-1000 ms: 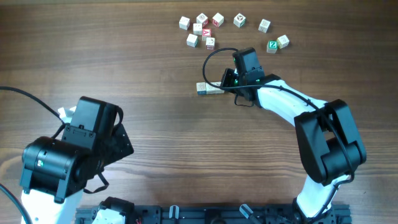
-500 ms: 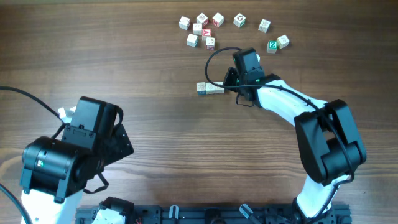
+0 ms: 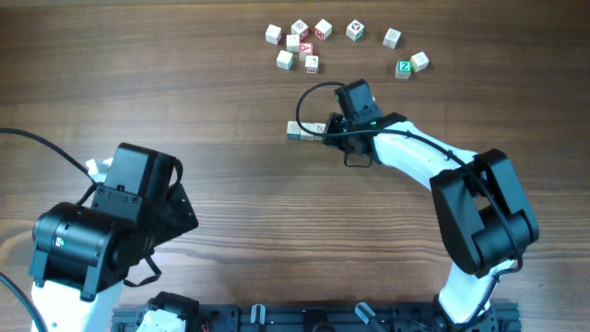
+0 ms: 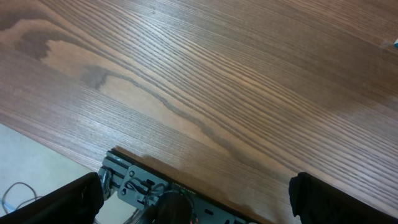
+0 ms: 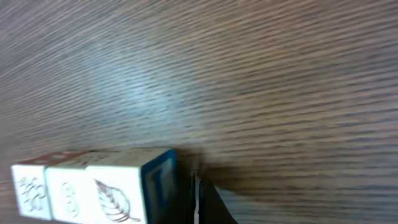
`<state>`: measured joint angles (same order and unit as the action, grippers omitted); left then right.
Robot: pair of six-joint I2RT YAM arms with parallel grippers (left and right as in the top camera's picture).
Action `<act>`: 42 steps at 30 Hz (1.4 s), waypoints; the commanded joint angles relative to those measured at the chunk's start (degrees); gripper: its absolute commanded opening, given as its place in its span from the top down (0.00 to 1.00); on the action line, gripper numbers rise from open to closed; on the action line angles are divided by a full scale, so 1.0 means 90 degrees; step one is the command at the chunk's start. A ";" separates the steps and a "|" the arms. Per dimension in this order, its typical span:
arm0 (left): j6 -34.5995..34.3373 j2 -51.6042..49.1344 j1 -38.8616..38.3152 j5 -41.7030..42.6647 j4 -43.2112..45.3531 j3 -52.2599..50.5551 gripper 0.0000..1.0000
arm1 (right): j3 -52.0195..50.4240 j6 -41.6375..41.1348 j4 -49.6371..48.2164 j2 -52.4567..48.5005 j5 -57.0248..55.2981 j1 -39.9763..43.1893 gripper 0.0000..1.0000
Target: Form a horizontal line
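Observation:
The horizontal line (image 3: 302, 130) is a short row of three whitish cubes touching edge to edge, left of my right wrist. In the right wrist view the row (image 5: 93, 190) lies at the lower left, with a leaf drawing on the nearest cube and a blue-marked end face (image 5: 158, 186). My right gripper (image 5: 198, 202) is shut, holding nothing, its tips right beside that blue face. From above, the right gripper (image 3: 330, 130) sits at the row's right end. My left gripper (image 4: 193, 202) is open over bare wood near the table's front edge, its fingers (image 4: 59, 202) far apart.
Several loose letter cubes (image 3: 300, 41) with red and green marks lie scattered at the back, reaching right to a green-marked one (image 3: 404, 66). A black rail (image 4: 155, 190) runs along the table's front edge. The left arm (image 3: 101, 226) sits at the front left.
My right gripper has shifted a little to the left, and the row of three cubes has slid left with it. The left arm has not moved.

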<state>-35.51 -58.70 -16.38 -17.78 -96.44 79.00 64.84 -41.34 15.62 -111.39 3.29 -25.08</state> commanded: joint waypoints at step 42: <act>-0.0112 -0.0019 0.0029 -0.0102 -0.0005 -0.0017 0.00 | 0.0522 0.0602 -0.2414 -0.0279 -0.0063 -0.1518 0.95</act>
<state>-35.51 -58.72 -16.36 -17.78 -96.44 79.00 68.75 -35.66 -5.98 -111.35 -1.19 -38.02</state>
